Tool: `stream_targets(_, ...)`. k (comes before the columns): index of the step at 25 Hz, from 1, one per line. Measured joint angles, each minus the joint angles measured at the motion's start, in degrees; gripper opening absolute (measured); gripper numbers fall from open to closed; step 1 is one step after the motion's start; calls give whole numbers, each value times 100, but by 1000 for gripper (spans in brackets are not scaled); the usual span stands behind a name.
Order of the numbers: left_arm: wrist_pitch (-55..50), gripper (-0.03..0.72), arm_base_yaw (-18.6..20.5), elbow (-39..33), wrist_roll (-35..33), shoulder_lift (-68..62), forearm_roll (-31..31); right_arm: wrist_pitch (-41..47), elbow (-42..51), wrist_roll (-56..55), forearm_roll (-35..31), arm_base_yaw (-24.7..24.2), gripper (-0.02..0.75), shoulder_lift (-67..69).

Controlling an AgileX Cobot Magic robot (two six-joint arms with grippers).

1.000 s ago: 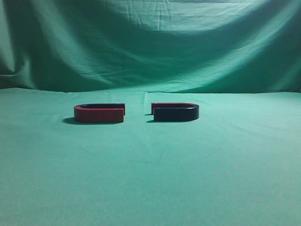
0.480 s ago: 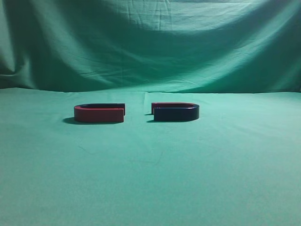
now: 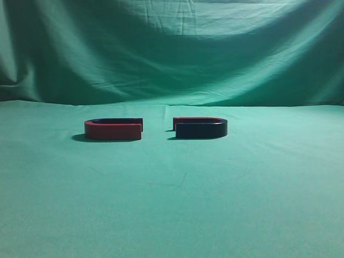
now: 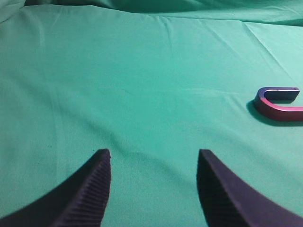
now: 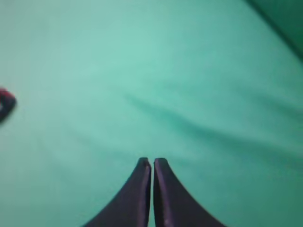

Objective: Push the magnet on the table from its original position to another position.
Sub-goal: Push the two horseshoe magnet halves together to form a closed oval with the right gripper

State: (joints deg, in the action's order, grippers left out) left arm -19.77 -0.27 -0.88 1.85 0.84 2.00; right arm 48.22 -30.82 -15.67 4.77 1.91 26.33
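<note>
Two horseshoe magnets lie flat on the green cloth, their open ends facing each other with a gap between. The left magnet (image 3: 113, 129) shows its red side; it also shows at the right edge of the left wrist view (image 4: 278, 103). The right magnet (image 3: 200, 127) shows its dark side; a sliver of it shows at the left edge of the right wrist view (image 5: 5, 104). My left gripper (image 4: 154, 156) is open and empty, above bare cloth, well left of the magnet. My right gripper (image 5: 152, 163) is shut and empty over bare cloth. Neither gripper shows in the exterior view.
The green cloth (image 3: 177, 204) covers the whole table and hangs as a backdrop (image 3: 177, 48) behind it. Folds run across the cloth in both wrist views.
</note>
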Motion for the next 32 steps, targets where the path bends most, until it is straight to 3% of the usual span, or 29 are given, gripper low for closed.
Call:
stream_targets(6, 0, 372, 0, 0, 0, 0, 0, 626, -331, 165, -146, 0, 0, 1498)
stream_targets(11, 0, 372, 0, 0, 0, 0, 0, 783, -763, 1655, -667, 51, 0, 2366)
stream_targets(28, 0, 372, 0, 0, 0, 0, 0, 339, -2538, 1490, -852, 1888, 0, 5427)
stream_targets(32, 0, 372, 0, 0, 0, 0, 0, 320, -3273, 1050, -513, 2268, 0, 6445)
